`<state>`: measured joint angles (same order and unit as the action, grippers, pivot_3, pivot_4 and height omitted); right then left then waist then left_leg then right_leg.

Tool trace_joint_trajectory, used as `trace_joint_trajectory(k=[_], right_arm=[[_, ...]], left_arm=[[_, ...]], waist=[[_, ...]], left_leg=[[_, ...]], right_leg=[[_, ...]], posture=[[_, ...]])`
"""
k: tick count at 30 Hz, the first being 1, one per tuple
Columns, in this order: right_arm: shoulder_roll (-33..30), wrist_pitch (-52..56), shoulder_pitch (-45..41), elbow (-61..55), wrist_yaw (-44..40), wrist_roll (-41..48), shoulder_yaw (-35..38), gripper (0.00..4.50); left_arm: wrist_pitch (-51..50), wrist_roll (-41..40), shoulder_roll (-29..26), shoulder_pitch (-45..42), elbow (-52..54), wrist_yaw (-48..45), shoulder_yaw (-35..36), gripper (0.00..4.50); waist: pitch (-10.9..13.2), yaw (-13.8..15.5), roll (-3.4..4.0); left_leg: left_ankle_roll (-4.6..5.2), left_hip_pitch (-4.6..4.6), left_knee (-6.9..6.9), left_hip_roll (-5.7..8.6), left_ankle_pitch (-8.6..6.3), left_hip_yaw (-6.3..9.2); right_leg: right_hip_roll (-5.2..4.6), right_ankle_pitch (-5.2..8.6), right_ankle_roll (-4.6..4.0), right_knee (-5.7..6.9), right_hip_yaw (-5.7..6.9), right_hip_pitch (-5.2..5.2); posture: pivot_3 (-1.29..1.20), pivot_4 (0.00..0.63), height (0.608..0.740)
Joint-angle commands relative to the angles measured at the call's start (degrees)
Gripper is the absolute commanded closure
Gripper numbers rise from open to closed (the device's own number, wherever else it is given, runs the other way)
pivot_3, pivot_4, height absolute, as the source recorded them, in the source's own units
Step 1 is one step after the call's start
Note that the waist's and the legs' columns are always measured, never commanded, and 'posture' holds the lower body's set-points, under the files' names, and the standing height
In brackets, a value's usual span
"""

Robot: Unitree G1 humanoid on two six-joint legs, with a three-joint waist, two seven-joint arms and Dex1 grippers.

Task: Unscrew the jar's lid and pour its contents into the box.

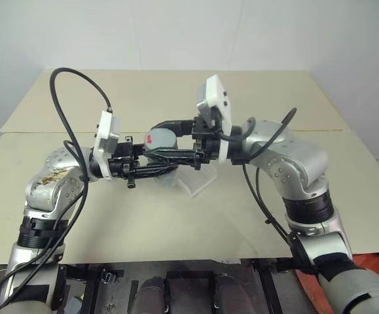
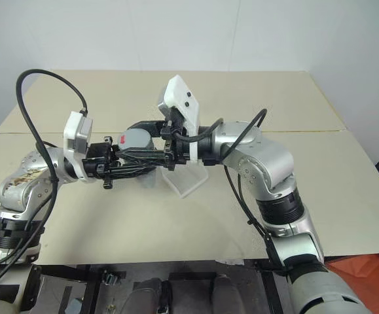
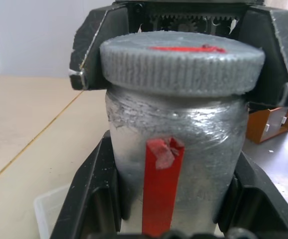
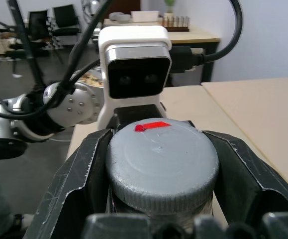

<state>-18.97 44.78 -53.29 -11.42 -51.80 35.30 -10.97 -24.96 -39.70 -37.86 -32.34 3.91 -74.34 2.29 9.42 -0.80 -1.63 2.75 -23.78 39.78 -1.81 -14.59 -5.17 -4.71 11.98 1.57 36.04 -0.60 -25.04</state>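
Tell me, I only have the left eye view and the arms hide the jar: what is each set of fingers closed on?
Observer: The left wrist view shows the left gripper clamping the jar by its body.
Operator: And the right?
Observer: The right gripper is closing on the lid, one black finger on each side of its ribbed rim.
Operator: Is the lid off yet?
Observer: No, it sits on the jar's neck. The box lies on the table beneath.
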Motion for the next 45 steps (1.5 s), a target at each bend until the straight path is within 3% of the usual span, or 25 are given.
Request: trace_joint_trajectory(k=[1,6,12,14,19,20,28,34,39,45], right_arm=[[-1.07,-5.28,-3.07,3.50,-11.61,2.70,0.90,1.75],[-1.71,-13.19,-7.18,12.33,-36.95,4.20,-2.64,1.75],[0.60,-22.21,-10.40,20.91,-40.41,0.38,-6.37,1.75],[1.43,-23.41,-9.76,21.65,-37.60,-1.08,-4.64,1.75],[-0.80,-21.75,-7.11,19.02,-30.37,-2.36,0.18,0.10],[-1.70,-21.22,-6.35,17.64,-28.59,-2.36,1.39,0.04],[-7.58,-6.22,0.15,-1.84,-9.12,2.32,9.13,0.04],[-5.21,1.67,1.65,-10.68,2.36,3.37,7.09,0.04],[-0.13,3.93,-0.09,-9.89,12.16,-2.60,1.78,0.04],[2.76,2.61,-2.07,-5.25,13.97,-4.25,0.65,0.04]], left_arm=[[0.33,-2.66,-1.44,-2.09,0.87,-7.68,0.14,2.58],[-2.03,-4.47,-1.63,-5.95,0.64,-14.67,-2.23,2.58],[-0.53,-2.52,-0.50,-6.86,0.50,-14.41,-3.24,2.58],[0.46,-1.44,-0.34,-6.02,0.53,-13.22,-2.66,2.58],[1.00,-0.41,-0.49,-3.80,0.44,-10.08,-0.32,2.58],[0.98,-0.42,-0.65,-3.25,0.42,-9.48,0.26,2.58],[2.11,0.51,0.41,-1.07,-2.12,-6.20,2.37,2.58],[3.41,2.39,2.26,-4.03,-5.67,-5.76,0.97,2.58],[3.18,2.57,2.97,-5.56,-6.23,-6.21,0.33,2.58],[2.23,1.86,2.98,-5.94,-5.31,-6.38,0.39,2.58]], waist=[[0.00,0.00,0.01],[0.01,0.10,0.01],[0.01,-0.19,0.01],[0.01,-0.18,0.02],[0.01,0.02,0.02],[0.01,0.17,0.02],[0.01,0.49,0.02],[0.01,0.06,0.02],[0.01,-0.06,0.02],[0.01,0.06,0.02]], left_leg=[[0.00,0.00,0.00,-0.01,0.00,0.00],[0.00,-0.01,0.04,-0.01,0.00,-0.01],[0.00,0.00,0.05,-0.08,0.00,0.01],[-0.02,0.00,0.05,-0.11,0.01,0.00],[-0.05,-0.04,0.06,-0.13,0.02,0.02],[-0.04,-0.04,0.05,-0.12,0.02,0.02],[-0.06,-0.07,0.04,-0.11,0.03,0.04],[-0.07,-0.05,0.07,-0.11,0.04,0.00],[-0.10,-0.03,0.06,-0.11,0.05,0.00],[-0.08,-0.06,0.05,-0.11,0.04,0.02]], right_leg=[[0.02,0.00,0.00,0.00,0.00,0.00],[0.08,0.00,0.00,-0.03,0.00,0.03],[0.17,0.00,0.00,0.03,-0.03,0.01],[0.21,0.00,-0.01,0.05,-0.07,-0.02],[0.20,-0.01,-0.01,0.16,-0.06,-0.06],[0.18,-0.01,-0.01,0.15,-0.07,-0.05],[0.12,0.00,-0.02,0.10,-0.02,-0.08],[0.16,-0.02,-0.03,0.06,-0.06,-0.08],[0.18,-0.03,-0.05,0.09,-0.08,-0.09],[0.19,-0.03,-0.04,0.08,-0.06,-0.09]], posture=[[0.00,0.150,0.740],[0.00,0.150,0.740],[0.00,0.150,0.740],[0.00,0.150,0.740],[0.00,0.150,0.740],[0.00,0.150,0.740],[0.00,0.150,0.740],[0.00,0.150,0.740],[0.00,0.150,0.740],[0.00,0.150,0.740]])
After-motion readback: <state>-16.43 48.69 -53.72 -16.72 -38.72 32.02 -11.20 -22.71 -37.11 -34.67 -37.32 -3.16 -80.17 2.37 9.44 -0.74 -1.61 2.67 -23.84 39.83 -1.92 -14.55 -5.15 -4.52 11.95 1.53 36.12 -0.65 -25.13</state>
